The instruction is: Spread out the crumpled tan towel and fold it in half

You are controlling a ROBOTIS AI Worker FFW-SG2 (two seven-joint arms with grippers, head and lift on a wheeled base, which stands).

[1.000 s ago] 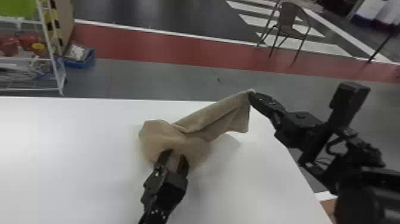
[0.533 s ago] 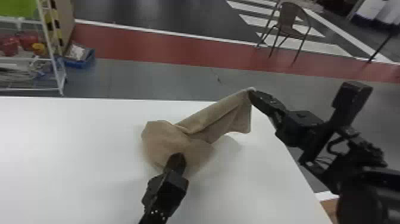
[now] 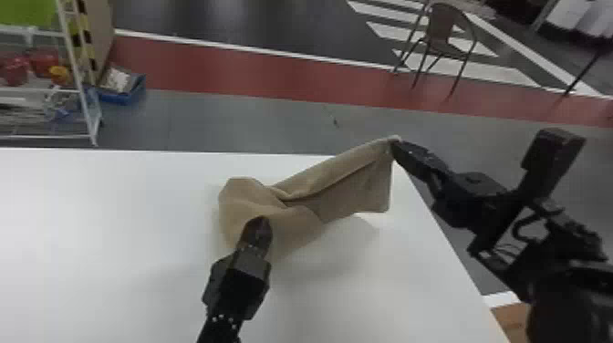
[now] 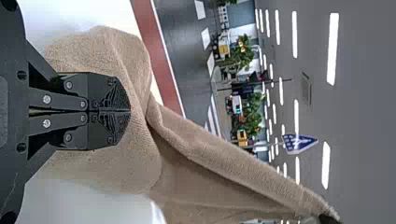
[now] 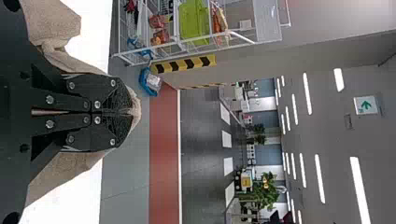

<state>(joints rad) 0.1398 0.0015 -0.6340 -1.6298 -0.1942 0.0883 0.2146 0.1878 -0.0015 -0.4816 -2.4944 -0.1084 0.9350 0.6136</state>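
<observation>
The tan towel (image 3: 292, 228) is bunched at its left part, while its right part rises in a folded strip to my right gripper (image 3: 396, 145) above the table's far right corner. My left gripper (image 3: 261, 222) is over the near left part of the bunched cloth. In the left wrist view, the left gripper (image 4: 130, 111) is shut on the towel (image 4: 140, 163), though the pinched bit is hidden behind its fingers. In the right wrist view, cloth wraps past the tips of the right gripper (image 5: 133, 112), shut on a towel corner; more towel (image 5: 53, 23) hangs beside it.
The white table (image 3: 114, 237) extends widely left of the towel. Its right edge slants beneath my right arm. Beyond it stand a wire rack (image 3: 75, 68), a blue bin (image 3: 121, 89) and a chair (image 3: 444, 34) on the floor.
My left gripper has gone from open to shut at the bunched cloth. The towel's left part has shifted slightly right; the right gripper has stayed nearly still, holding its corner up.
</observation>
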